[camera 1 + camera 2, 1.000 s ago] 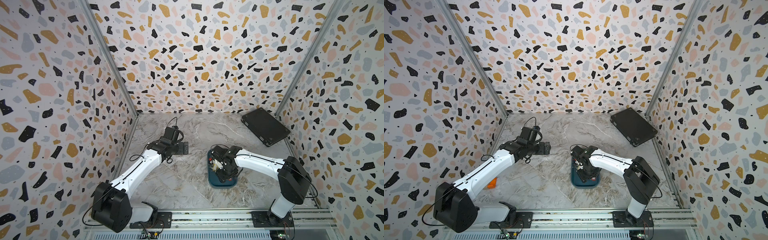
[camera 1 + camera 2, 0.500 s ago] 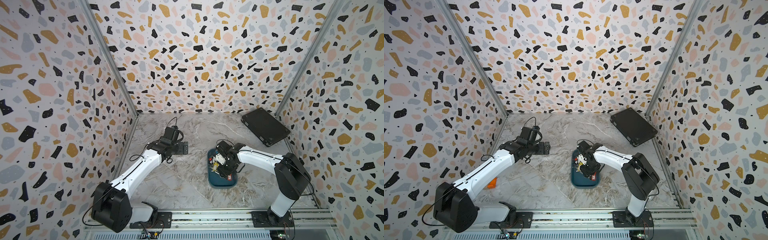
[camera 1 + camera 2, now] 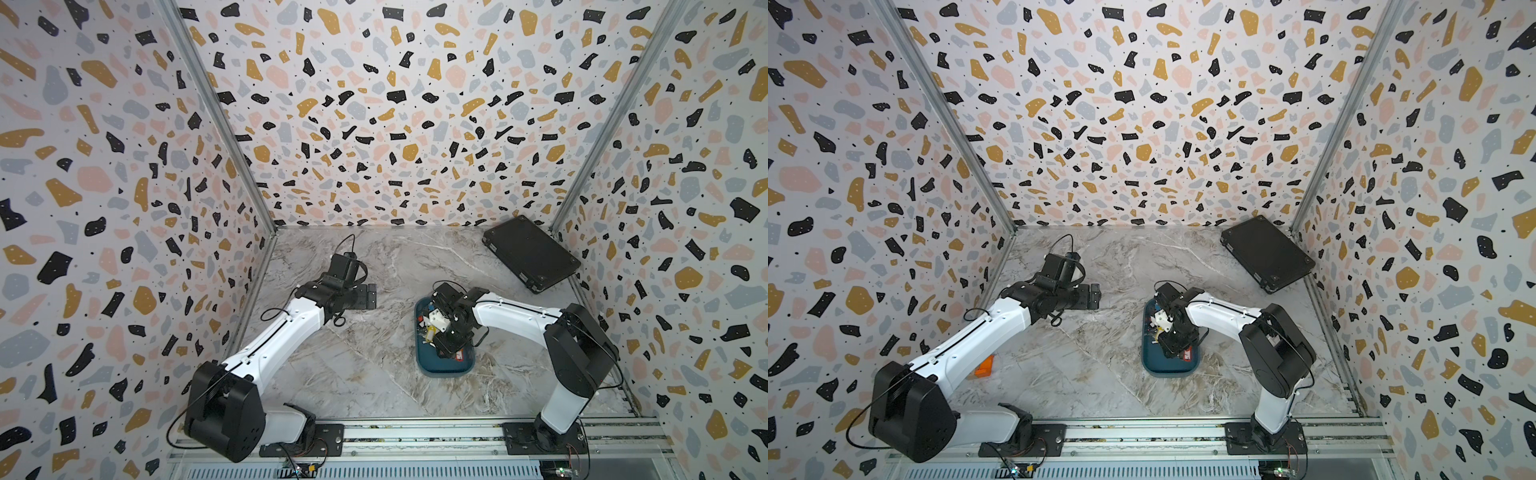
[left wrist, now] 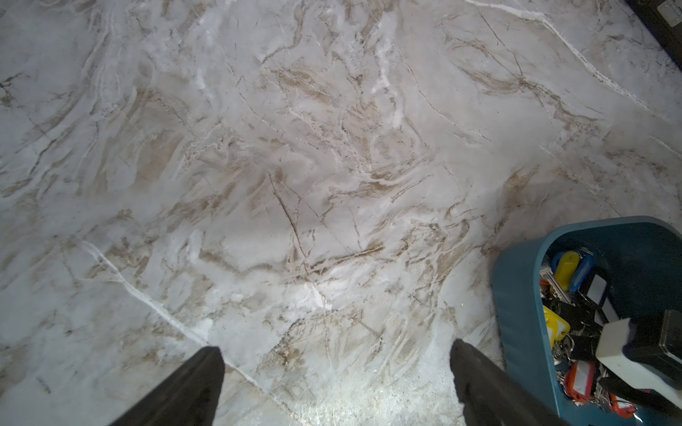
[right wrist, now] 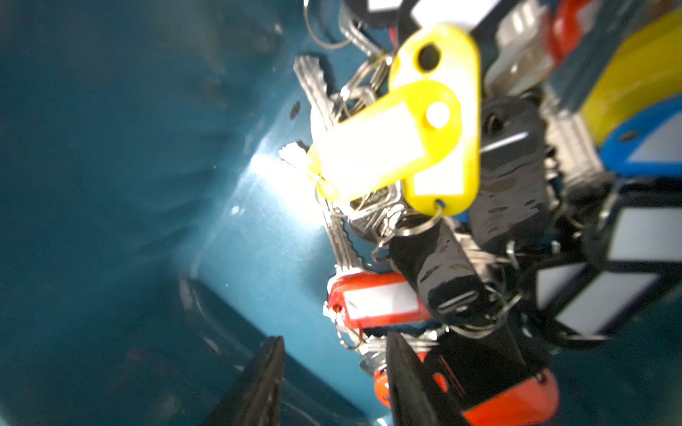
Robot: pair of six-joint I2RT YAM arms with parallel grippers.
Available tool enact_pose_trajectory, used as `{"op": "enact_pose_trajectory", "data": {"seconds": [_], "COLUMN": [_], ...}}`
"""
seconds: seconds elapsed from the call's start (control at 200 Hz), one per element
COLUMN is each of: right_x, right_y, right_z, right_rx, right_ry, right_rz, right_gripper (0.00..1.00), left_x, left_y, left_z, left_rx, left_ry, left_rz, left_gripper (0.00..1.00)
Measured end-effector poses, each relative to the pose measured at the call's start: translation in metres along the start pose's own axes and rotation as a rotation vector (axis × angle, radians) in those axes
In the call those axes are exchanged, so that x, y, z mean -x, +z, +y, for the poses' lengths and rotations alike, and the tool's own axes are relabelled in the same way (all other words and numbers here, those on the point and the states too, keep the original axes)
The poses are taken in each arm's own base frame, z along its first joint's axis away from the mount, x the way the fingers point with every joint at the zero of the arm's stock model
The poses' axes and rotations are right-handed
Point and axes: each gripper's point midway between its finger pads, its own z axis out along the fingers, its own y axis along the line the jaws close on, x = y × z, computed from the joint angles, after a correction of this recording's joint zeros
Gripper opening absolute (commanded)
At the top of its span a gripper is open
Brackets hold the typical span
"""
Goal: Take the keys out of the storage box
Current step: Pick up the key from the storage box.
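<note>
The storage box [image 3: 440, 372] [image 3: 1167, 372] is a shallow teal tray on the marble table, right of centre. The keys [image 3: 428, 328] [image 3: 1156, 328] lie heaped in its far half, silver with yellow, red, black, blue and white tags. My right gripper [image 3: 442, 351] [image 3: 1169, 349] reaches down into the box. In the right wrist view its jaws [image 5: 334, 341] stand partly apart over the bare teal floor [image 5: 147, 147], beside a red tag [image 5: 376, 302] and a yellow tag [image 5: 387, 147]; nothing sits between them. My left gripper [image 3: 371, 296] [image 4: 337, 350] hangs wide open over bare marble, left of the box [image 4: 516, 295].
A flat black case [image 3: 530, 253] [image 3: 1266, 253] lies in the far right corner. A small orange thing [image 3: 985, 365] rests on the table beside the left arm. Patterned walls close three sides, and a metal rail [image 3: 415, 432] runs along the front edge.
The right gripper's jaws have narrowed, and it has shifted slightly inside the box toward the far end. The left arm has not moved.
</note>
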Motion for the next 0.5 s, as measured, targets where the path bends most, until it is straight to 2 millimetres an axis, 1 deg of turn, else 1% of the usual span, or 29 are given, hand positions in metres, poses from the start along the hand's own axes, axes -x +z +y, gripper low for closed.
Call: {"op": "enact_pose_trajectory", "data": {"seconds": [0.155, 0.28, 0.315, 0.36, 0.405, 0.501], "right_x": [-0.0008, -0.0005, -0.0004, -0.0004, -0.0005, -0.0003], "right_y": [0.0006, 0.0006, 0.0006, 0.0007, 0.0007, 0.0011], "right_z": [-0.0003, -0.0012, -0.0014, -0.0021, -0.0024, -0.0029], "right_rx": [-0.001, -0.006, -0.007, -0.011, -0.013, -0.015], "right_ry": [-0.003, -0.003, -0.002, -0.003, 0.0, 0.0], "right_rz": [0.002, 0.001, 0.0, 0.0, 0.0, -0.001], "right_gripper": [0.36, 0.23, 0.2, 0.2, 0.22, 0.32], "left_x": [-0.0007, -0.001, -0.0013, -0.0016, -0.0017, -0.0019], "left_y": [0.0004, 0.0004, 0.0004, 0.0005, 0.0006, 0.0009], "left_z": [0.0001, 0.0003, 0.0003, 0.0004, 0.0004, 0.0004], "left_rx": [0.001, 0.001, 0.001, 0.002, 0.002, 0.002], "left_ry": [0.0, 0.0, 0.0, 0.001, 0.001, 0.001], "left_rz": [0.003, 0.005, 0.006, 0.007, 0.008, 0.009], "left_gripper": [1.0, 1.0, 1.0, 1.0, 0.99, 1.0]}}
